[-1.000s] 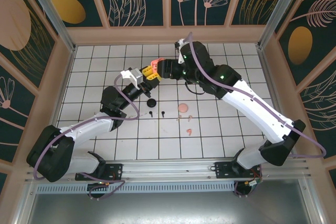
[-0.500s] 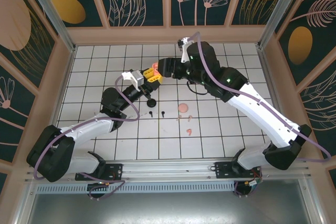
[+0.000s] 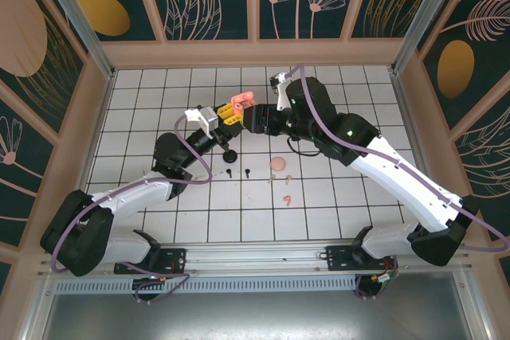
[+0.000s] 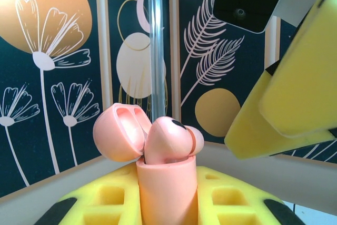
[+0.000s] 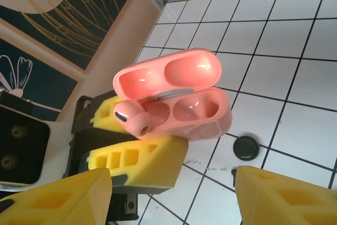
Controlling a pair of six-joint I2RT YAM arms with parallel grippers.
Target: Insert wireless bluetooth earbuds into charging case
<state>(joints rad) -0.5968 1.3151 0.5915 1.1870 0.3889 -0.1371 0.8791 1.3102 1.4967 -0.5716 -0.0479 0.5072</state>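
Top external: L claw (image 3: 227, 115) clamped tight on pink case (image 3: 239, 101), held up off the tiles, lid open. Right wrist: one pink bud (image 5: 131, 119) sits proud in one socket, other socket bare. R claw (image 5: 172, 177) has jaws well apart w/ nothing in them, near the case. Loose buds (image 3: 247, 171) lie on tiles below. Buds prob. light, hard, glossy, so slippery; pinch across stem, gentle squeeze. Case stiff, hinge the weak pt: hold by body.

left hand (image 3: 229, 115): clamps pink case (image 3: 239, 102) | right hand (image 3: 247, 119): just beside it | earbuds (image 3: 247, 171): on table (image 3: 159, 85)
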